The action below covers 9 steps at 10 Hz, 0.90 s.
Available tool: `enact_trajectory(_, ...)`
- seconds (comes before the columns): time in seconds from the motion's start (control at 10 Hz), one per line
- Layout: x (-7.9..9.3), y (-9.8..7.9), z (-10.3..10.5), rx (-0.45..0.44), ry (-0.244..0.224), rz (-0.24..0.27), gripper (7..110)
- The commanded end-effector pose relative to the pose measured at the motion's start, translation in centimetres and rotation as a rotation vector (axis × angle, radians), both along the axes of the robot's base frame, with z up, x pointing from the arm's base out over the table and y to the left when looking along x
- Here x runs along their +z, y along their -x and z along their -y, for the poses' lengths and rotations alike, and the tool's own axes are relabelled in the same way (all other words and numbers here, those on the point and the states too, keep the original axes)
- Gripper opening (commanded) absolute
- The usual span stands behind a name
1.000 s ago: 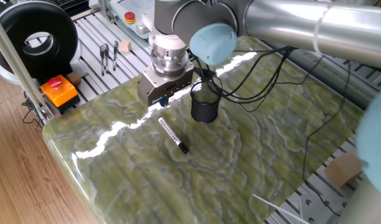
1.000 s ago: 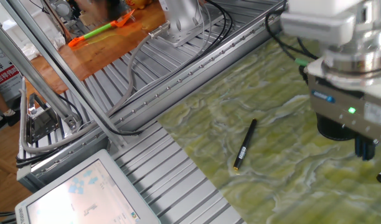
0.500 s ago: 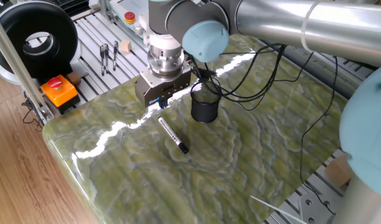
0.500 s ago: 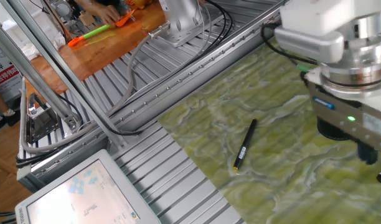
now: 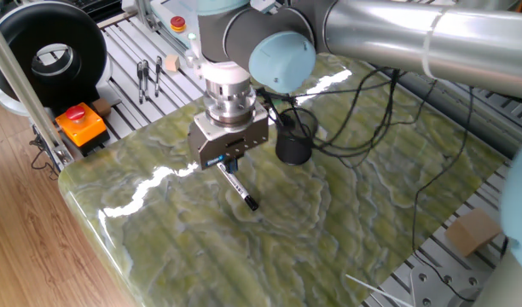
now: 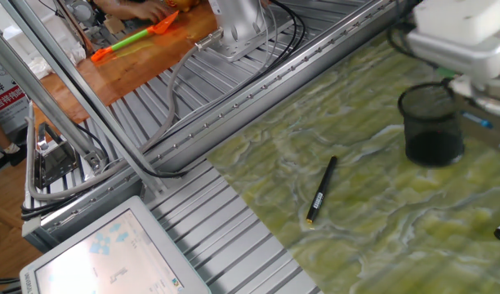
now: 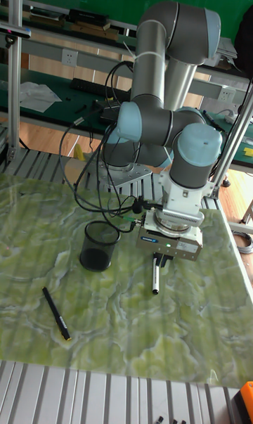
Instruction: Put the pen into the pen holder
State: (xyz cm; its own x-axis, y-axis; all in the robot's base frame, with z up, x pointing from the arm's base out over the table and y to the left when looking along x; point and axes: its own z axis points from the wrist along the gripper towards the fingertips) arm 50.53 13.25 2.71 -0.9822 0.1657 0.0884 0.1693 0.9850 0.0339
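The gripper [image 5: 230,162] has slid off the holder [image 5: 293,146], now over the pen [image 5: 238,187]; grasp next, jaw opening hidden.

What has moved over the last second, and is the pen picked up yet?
The gripper has shifted from beside the pen holder to directly over the pen's upper end. The pen has not moved and lies on the table. The holder has shifted slightly; the thin dark pen stayed put.

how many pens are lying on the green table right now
2. The white-barrelled pen lies directly under the gripper, to one side of the pen holder. The thinner dark pen lies apart on the holder's other side. No others visible.
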Motion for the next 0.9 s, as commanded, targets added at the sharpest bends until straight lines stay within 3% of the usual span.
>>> enact_trajectory(0.0,0.8,3.1,-0.4,-0.022,-0.008,-0.035,7)
enact_trajectory(0.2,1.0,4.6,-1.7,-0.067,-0.050,-0.082,7)
enact_trajectory(0.3,1.0,4.5,-1.3,-0.068,-0.042,-0.080,7)
enact_trajectory(0.5,1.2,4.2,-1.9,-0.078,-0.071,-0.083,7)
enact_trajectory(0.8,-0.5,5.0,-2.2,-0.094,-0.038,-0.102,7)
